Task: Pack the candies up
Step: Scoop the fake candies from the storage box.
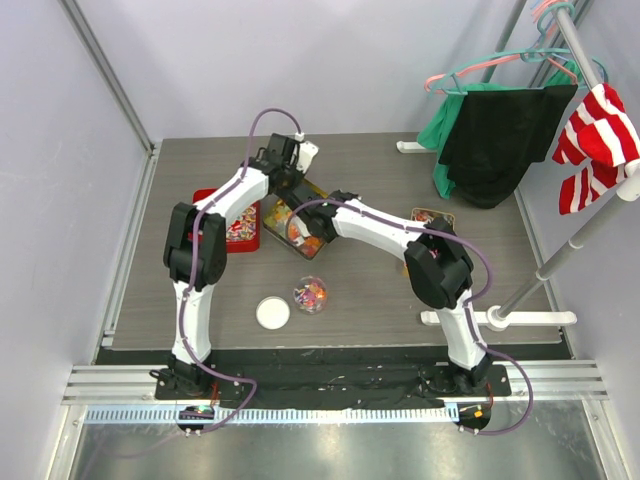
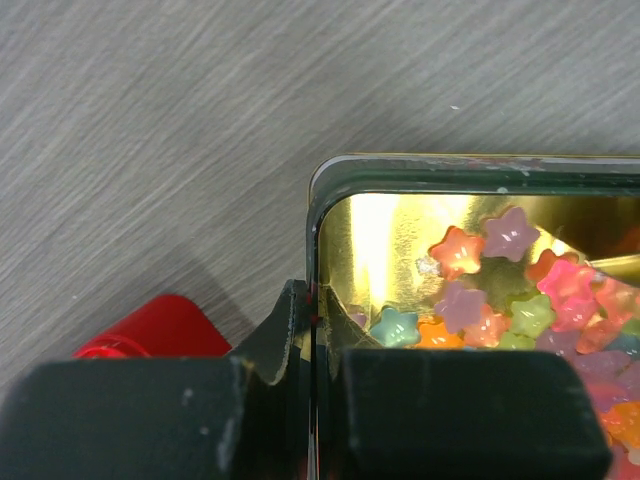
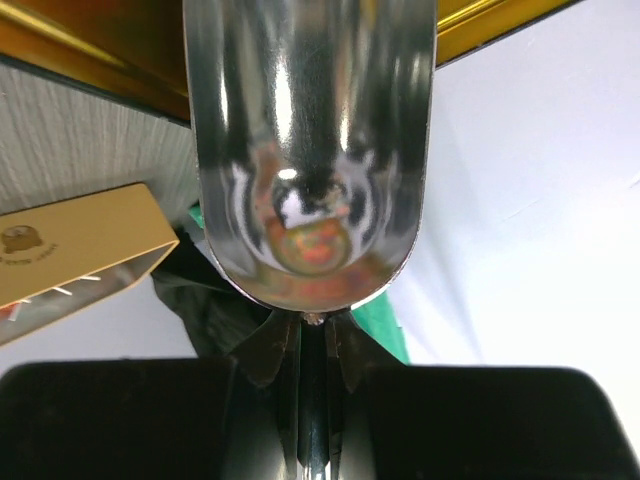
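Note:
Star-shaped candies (image 2: pixel 500 290) in orange, pink, green and blue lie in a gold tin (image 2: pixel 330 190). My left gripper (image 2: pixel 312 312) is shut on the tin's left wall, one finger inside and one outside. In the top view the left gripper (image 1: pixel 288 188) sits at the far end of the tin (image 1: pixel 278 215). My right gripper (image 3: pixel 312 335) is shut on the handle of a shiny metal scoop (image 3: pixel 310 150), whose bowl reflects the candies. The right gripper (image 1: pixel 318 222) hangs over the tin. A small clear tub (image 1: pixel 310 295) holds mixed candies, with its white lid (image 1: pixel 272 313) beside it.
A red tray (image 1: pixel 212 200) of wrapped sweets stands left of the tin; its corner (image 2: pixel 160 325) shows by my left fingers. A tan box (image 1: pixel 432 217) lies at the right. Clothes on a rack (image 1: pixel 500 130) hang at the back right, with its pole base (image 1: pixel 500 318) on the table.

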{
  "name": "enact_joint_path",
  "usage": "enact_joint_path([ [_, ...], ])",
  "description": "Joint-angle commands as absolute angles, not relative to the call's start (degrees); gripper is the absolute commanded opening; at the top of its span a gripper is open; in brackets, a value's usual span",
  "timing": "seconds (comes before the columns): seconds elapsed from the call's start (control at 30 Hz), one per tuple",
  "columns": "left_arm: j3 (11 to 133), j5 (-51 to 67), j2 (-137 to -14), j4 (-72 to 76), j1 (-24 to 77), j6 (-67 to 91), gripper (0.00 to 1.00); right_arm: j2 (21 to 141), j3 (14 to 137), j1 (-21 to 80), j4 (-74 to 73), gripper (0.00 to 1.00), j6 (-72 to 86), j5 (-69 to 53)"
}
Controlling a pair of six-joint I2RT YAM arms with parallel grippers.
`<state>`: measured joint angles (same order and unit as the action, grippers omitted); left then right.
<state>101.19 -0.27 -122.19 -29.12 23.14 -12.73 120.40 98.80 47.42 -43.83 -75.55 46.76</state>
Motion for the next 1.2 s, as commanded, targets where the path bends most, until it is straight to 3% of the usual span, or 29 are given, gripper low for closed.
enact_joint_path([
  [0.0, 101.7, 4.0, -117.2, -27.5, 23.6, -13.4, 0.0, 121.1, 100.5, 47.0, -41.8, 0.01, -84.5, 51.4],
  [0.33, 102.7, 4.4, -118.2, -28.2, 23.7, -12.9, 0.0, 115.3, 91.9, 47.0, -43.5, 0.01, -91.8, 38.2],
  [0.6, 104.1, 5.1, -119.9, -28.8, 24.1, -12.1, 0.0, 114.7, 95.4, 46.9, -50.7, 0.01, -89.5, 27.3],
  [1.17, 105.3, 4.2, -120.9, -29.8, 25.2, -11.2, 0.0, 120.8, 99.0, 48.0, -50.7, 0.01, -80.9, 23.0],
])
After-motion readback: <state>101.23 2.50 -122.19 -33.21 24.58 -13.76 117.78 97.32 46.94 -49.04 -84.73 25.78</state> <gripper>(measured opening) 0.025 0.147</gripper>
